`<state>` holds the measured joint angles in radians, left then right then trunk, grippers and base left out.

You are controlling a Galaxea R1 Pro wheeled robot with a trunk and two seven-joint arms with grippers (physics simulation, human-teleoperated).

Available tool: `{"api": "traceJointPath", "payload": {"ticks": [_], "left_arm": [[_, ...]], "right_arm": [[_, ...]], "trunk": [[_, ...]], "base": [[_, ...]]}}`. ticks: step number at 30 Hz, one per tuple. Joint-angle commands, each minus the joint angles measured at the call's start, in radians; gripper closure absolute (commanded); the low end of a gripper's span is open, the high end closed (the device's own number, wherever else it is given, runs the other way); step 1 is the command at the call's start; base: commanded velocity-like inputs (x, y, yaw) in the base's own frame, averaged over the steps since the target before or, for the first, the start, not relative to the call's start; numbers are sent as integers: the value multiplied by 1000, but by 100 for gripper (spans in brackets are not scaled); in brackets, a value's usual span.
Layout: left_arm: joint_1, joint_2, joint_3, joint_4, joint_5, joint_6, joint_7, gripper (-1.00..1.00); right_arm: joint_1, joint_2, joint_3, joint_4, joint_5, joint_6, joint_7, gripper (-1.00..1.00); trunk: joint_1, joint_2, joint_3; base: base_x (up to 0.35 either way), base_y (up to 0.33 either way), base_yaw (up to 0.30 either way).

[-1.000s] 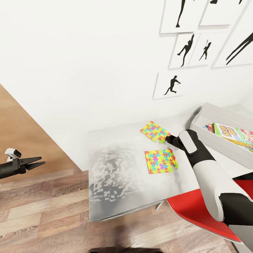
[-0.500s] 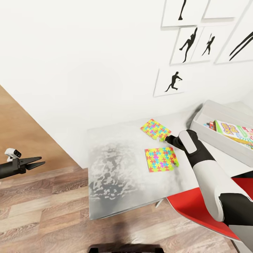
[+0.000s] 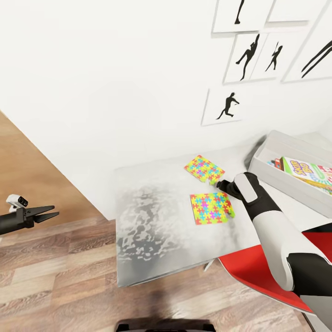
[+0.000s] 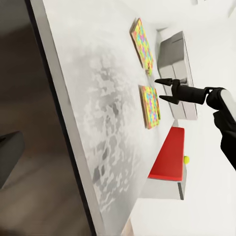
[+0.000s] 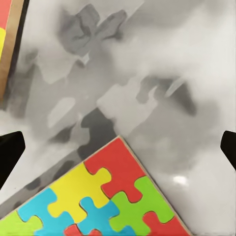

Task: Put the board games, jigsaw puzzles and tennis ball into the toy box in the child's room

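Two jigsaw puzzles lie flat on the pale grey table (image 3: 152, 230): a far one (image 3: 204, 168) and a near one (image 3: 211, 208). My right gripper (image 3: 216, 183) hovers open between them, just above the tabletop. In the right wrist view its fingertips (image 5: 10, 152) stand wide apart over a corner of a puzzle (image 5: 113, 201). The left wrist view shows that right gripper (image 4: 158, 90) open beside both puzzles. The toy box (image 3: 276, 177) at the right holds the SKIP-BO board game (image 3: 306, 171). A small tennis ball (image 4: 186, 159) shows beyond the red chair. My left gripper (image 3: 48, 214) hangs open over the floor.
A red chair (image 3: 258, 272) stands at the table's near right edge, under my right arm. A white wall with black silhouette prints (image 3: 229, 106) runs behind the table. Wood-plank floor (image 3: 55, 276) lies to the left and front.
The head view has shifted slightly. My right gripper has edged a little toward the near puzzle and stays open. The left arm has not moved.
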<state>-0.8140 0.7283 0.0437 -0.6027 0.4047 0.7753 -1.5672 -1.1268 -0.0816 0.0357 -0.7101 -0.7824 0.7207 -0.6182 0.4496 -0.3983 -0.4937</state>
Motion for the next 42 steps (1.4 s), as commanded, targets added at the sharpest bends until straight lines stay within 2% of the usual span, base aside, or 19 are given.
{"api": "traceJointPath", "payload": {"ticks": [1,42], "left_arm": [[-1,0,-1,0,0,11,-4,-100],[-1,0,-1,0,0,11,-4,-100]], "right_arm": [[-1,-1,4,0,-10,2,-9,-100],[-1,2,6,1,-9,3,-5,-100]], "trunk": [[0,-2,-2],[0,-2,-2]], "base": [[-111,16,0],[-29,33,0]]}}
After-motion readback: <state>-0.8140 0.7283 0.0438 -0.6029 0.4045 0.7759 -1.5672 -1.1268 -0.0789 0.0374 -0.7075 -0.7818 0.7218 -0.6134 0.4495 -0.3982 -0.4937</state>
